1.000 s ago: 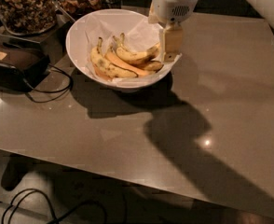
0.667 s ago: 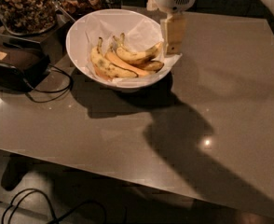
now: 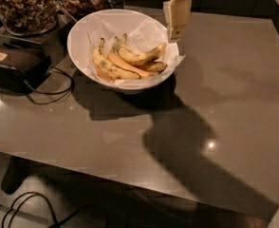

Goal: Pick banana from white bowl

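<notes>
On the near part of the table (image 3: 234,103) lies only the arm's broad shadow (image 3: 187,141); the arm casting it is out of frame. Beyond it, the white bowl (image 3: 78,46) sits where it was a second ago, and the banana (image 3: 142,57), the strongly curved one, rests on top of the others on the crumpled paper, its tip pointing up toward the right rim.

The gripper (image 3: 175,35) has risen. A second ago it hung low against the bowl's right rim; now it stands above that rim, clear of the fruit. Nothing hangs from it, so the banana appears not yet picked, and the lift reads as a reposition or a missed attempt.

Whether the gripper is open or closed cannot be told. Its upper body is cut off at the top edge. Farthest back, the jars (image 3: 23,6) are cropped too.
</notes>
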`<state>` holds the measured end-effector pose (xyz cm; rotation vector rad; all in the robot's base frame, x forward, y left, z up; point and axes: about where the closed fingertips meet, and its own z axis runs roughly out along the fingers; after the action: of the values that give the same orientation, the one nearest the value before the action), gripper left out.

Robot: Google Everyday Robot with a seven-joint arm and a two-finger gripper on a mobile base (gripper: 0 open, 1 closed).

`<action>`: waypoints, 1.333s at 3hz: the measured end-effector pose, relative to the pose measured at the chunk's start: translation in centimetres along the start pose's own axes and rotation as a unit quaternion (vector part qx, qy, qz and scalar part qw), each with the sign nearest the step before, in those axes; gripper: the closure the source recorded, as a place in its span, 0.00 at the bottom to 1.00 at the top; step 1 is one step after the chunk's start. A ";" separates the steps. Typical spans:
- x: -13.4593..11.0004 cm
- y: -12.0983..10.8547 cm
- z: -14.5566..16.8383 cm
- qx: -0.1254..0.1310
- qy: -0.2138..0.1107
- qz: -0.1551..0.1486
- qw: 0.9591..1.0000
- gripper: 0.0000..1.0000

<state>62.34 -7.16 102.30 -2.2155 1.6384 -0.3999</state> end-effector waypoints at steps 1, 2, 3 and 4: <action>0.0 -0.1 0.0 0.001 0.000 0.000 1.000 0.00; -0.1 -0.2 0.0 0.002 -0.002 -0.001 1.000 0.00; -0.3 -0.9 0.8 -0.014 -0.027 -0.001 1.000 0.00; -1.2 -2.4 3.0 -0.042 -0.079 -0.012 0.996 0.19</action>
<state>65.29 -5.04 100.66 -2.2658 1.5741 -0.1590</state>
